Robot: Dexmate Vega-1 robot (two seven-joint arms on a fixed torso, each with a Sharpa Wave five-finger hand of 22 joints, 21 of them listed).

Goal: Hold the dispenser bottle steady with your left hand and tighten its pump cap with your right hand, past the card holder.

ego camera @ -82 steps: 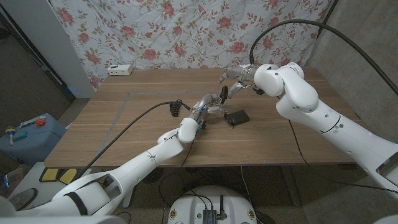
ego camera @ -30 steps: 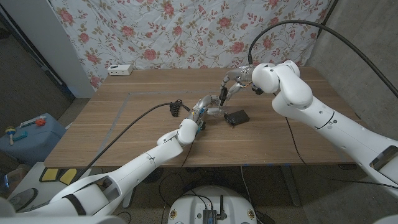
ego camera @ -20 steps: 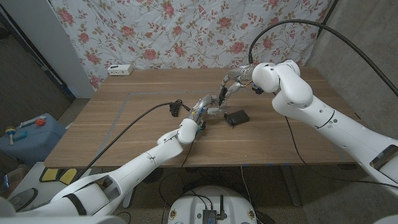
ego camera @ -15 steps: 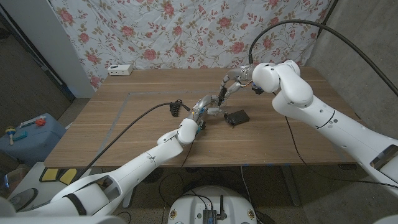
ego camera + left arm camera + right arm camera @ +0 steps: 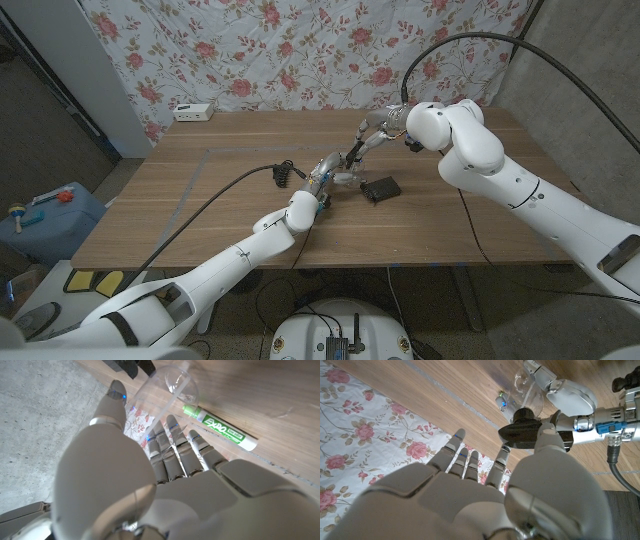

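Now the left hand (image 5: 330, 168) is wrapped around the clear dispenser bottle (image 5: 150, 397), which stands near the middle of the wooden table (image 5: 200, 220), so it cannot spin or tip. A green marker (image 5: 220, 433) lies just beside it. Above, the right hand (image 5: 370, 135) has its thumb on the round black pump cap (image 5: 526, 430), fingers spread, likely ready to twist. To the right, the flat dark card holder (image 5: 381, 188) lies near the bottle.

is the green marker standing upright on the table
No, the green marker lies flat on its side on the wooden table, just beside the clear dispenser bottle in the left wrist view.
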